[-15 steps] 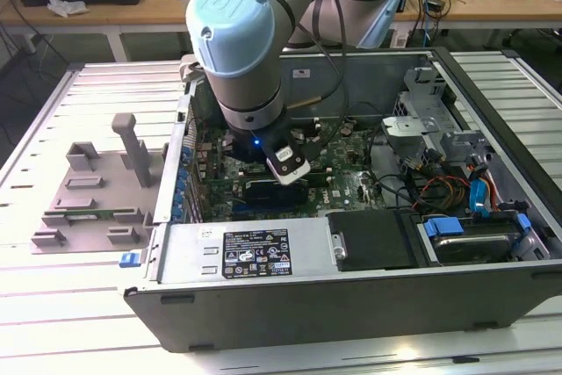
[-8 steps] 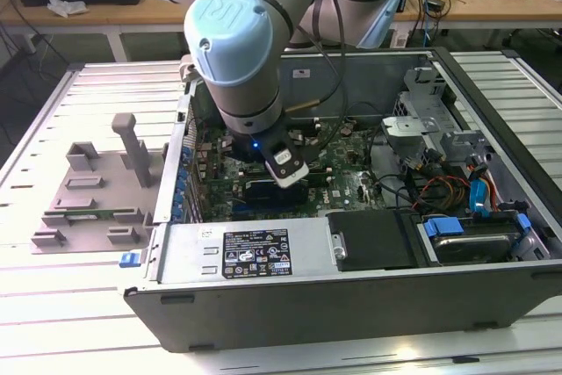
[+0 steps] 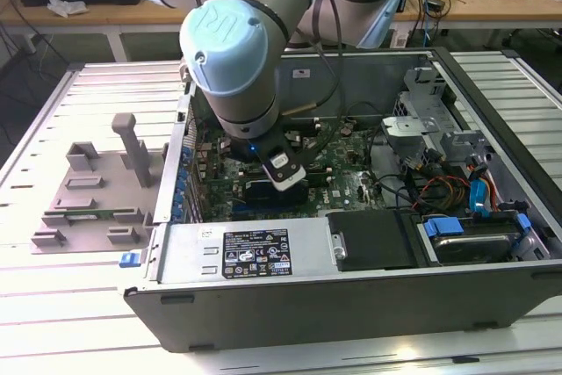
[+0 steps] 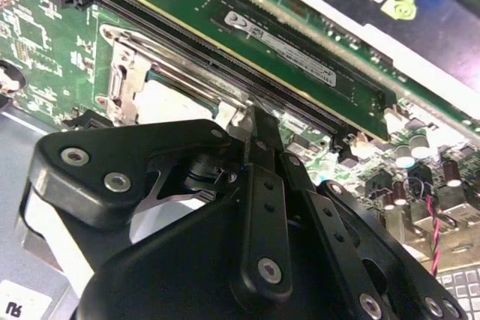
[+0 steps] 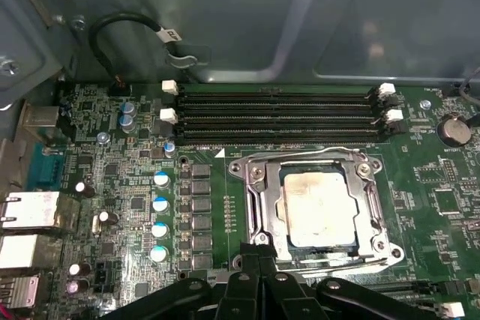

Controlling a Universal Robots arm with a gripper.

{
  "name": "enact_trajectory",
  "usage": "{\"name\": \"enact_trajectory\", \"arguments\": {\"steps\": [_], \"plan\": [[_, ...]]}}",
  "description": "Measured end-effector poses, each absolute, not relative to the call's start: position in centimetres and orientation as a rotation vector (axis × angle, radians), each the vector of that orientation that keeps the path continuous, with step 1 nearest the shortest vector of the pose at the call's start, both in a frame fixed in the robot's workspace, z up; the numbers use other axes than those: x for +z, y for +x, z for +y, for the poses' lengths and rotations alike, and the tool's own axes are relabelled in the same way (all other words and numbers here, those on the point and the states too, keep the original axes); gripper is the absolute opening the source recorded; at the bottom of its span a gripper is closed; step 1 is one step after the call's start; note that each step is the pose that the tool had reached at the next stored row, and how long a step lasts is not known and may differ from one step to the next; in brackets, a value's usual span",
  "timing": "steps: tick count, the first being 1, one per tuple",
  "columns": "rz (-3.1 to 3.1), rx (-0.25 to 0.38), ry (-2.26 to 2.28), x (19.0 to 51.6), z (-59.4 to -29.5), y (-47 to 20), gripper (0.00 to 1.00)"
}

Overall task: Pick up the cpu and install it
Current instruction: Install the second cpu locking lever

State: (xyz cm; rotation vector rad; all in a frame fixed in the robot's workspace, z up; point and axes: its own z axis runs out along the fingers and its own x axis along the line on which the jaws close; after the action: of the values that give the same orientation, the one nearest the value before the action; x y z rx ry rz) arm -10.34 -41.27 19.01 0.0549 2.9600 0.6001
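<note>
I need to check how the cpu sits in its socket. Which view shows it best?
The first wrist view: the cpu lies flat inside the metal socket frame, seen from above. The second wrist view catches part of it.

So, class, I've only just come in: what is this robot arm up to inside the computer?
The arm reaches down into the open computer case, its gripper hanging just above the motherboard. The cpu already lies in the socket frame, silver top up, next to the memory slots. The gripper sits at the socket's edge, holding nothing. On the exterior view's left, a grey tray lies on the table beside the case.
</note>
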Motion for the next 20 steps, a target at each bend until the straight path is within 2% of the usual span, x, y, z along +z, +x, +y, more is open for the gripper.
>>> {"name": "enact_trajectory", "arguments": {"steps": [9, 14, 16, 20], "plan": [[2.957, 0.609, 0.055, 18.8, -41.3, -10.5, 0.11], [2.958, 0.603, 0.054, 20.4, -41.2, -10.5, 0.11], [2.961, 0.587, 0.054, 21.6, -41.2, -10.5, 0.11], [2.981, 0.509, 0.053, 22.5, -41.2, -10.5, 0.11]]}}
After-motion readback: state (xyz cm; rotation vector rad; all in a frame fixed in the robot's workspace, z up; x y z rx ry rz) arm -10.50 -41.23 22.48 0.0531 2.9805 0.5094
